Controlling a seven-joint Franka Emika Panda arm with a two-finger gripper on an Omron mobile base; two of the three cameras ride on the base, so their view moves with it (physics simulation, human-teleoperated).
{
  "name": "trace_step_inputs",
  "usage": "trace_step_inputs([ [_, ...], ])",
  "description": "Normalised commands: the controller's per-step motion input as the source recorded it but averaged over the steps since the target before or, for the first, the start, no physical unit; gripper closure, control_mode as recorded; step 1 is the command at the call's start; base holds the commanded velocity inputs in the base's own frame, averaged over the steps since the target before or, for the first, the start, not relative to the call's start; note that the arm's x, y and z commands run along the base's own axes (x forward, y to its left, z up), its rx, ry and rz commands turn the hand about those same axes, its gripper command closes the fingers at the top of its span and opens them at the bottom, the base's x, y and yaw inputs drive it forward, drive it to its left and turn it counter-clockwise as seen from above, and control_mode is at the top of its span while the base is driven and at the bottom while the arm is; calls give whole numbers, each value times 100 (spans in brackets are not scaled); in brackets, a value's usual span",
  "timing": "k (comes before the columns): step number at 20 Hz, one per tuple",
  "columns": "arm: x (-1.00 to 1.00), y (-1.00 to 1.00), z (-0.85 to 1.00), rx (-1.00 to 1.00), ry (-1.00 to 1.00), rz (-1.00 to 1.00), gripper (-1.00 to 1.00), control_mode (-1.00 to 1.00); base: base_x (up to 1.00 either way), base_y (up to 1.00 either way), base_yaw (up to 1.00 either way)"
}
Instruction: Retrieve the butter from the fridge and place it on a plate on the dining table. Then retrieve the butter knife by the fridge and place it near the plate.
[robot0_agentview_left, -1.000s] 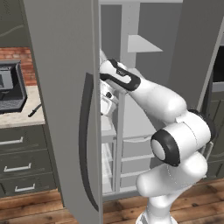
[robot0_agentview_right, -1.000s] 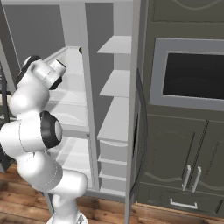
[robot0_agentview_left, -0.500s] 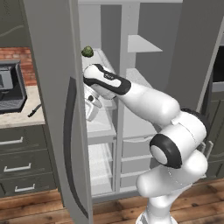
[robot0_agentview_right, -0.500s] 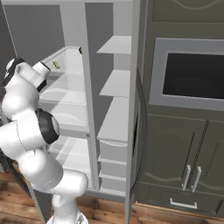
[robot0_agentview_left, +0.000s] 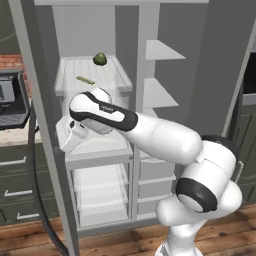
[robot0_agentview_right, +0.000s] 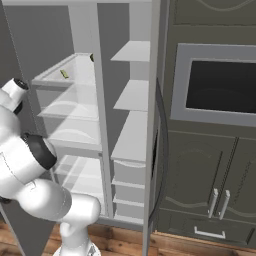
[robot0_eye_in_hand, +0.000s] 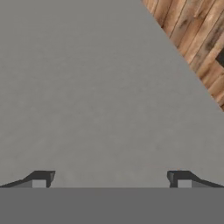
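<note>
Two dark fingertips stand wide apart on the empty end effector, facing the tall light-grey fridge door. Thin pale yellow butter lies above, on the shelf; I would reach upward slowly.

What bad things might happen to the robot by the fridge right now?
1. The gripper is open right up against the grey fridge door, so it might bump or scrape it.
2. The butter lies on a high shelf near a green ball; reaching in, the arm might knock the ball off.
3. The bulky arm fills the doorway, so it might hit a shelf edge.
</note>
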Motion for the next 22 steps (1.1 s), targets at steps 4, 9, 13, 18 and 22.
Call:
trace_step_inputs([
  [4,0,11,14,-10,4,-15,-100,-100,0,0,0],
  [9,0,-18,6,-29,7,-4,-100,-100,0,0,0],
  [13,0,-52,0,-42,0,-1,-100,-100,0,0,0],
  [18,0,-92,-17,-38,-3,6,-100,-100,0,0,0],
  [22,-6,-100,-41,-20,-16,45,-100,-100,0,0,0],
])
